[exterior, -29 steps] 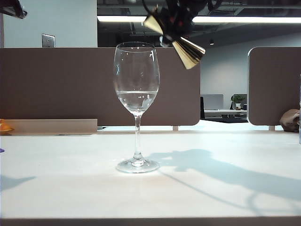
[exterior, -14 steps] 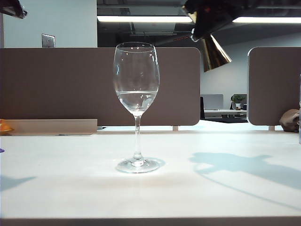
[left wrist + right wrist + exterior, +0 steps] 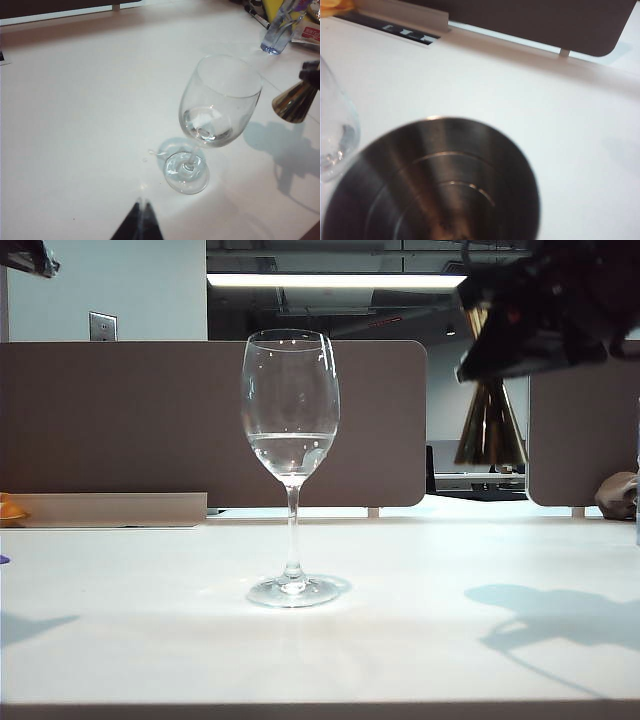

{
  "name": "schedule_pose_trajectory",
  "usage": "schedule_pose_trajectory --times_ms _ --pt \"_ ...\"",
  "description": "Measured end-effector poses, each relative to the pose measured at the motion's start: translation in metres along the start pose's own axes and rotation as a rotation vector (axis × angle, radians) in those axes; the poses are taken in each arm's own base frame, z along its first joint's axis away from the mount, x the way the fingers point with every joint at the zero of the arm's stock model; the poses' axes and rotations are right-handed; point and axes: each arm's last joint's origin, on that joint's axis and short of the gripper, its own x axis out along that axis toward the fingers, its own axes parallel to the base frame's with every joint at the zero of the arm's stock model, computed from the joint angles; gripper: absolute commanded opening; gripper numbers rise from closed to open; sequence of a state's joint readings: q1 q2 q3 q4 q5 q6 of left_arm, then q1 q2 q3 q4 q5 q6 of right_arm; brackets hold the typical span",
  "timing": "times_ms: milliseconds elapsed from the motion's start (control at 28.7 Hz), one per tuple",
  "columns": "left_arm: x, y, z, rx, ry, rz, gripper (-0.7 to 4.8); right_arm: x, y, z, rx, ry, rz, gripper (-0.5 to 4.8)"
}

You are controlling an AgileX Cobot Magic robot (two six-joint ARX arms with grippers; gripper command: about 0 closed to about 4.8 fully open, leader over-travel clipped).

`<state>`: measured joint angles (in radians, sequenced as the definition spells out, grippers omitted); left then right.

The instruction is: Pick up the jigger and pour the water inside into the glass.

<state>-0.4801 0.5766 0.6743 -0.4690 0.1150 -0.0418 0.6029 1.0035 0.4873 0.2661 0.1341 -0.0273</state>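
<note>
Two tools: the right tool (image 3: pixel 505 365) grips the jigger (image 3: pixel 491 426) beside the glass (image 3: pixel 290 465); the left tool is shut on nothing. If swung carelessly, the glass could be toppled on the counter (image 3: pixel 150 620).

We see a clear, glossy wine glass (image 3: pixel 290 430) on a smooth white table (image 3: pixel 150 620). The jigger (image 3: pixel 490 430) is shiny gold metal.

We see a bright ceiling light strip (image 3: pixel 335 281) in the exterior view, and sharp blue-grey shadows on the white table (image 3: pixel 150 640). The right gripper (image 3: pixel 540 315) is motion-blurred there. The jigger (image 3: pixel 435 185) fills the lower left of the right wrist view, out of focus.
</note>
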Motion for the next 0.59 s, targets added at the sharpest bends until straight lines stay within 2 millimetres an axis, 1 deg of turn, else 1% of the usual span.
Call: schedule_pose_trajectory --times_ms 105,314,523,593 --pt "0.000 0.000 0.000 0.000 -0.001 -0.001 -0.04 0.000 0.000 -0.008 0.019 0.004 -0.001 -0.02" --pt "-0.003 0.000 0.000 -0.018 -0.012 -0.002 -0.04 0.008 -0.001 -0.034 0.048 0.075 -0.009 -0.02" --pt "-0.009 -0.001 0.001 -0.027 -0.041 -0.003 -0.04 0.020 0.001 -0.037 0.071 0.043 -0.011 -0.02" --pt "-0.013 -0.002 0.001 -0.045 -0.047 -0.004 -0.04 0.028 0.002 -0.043 0.070 0.058 -0.010 -0.02"
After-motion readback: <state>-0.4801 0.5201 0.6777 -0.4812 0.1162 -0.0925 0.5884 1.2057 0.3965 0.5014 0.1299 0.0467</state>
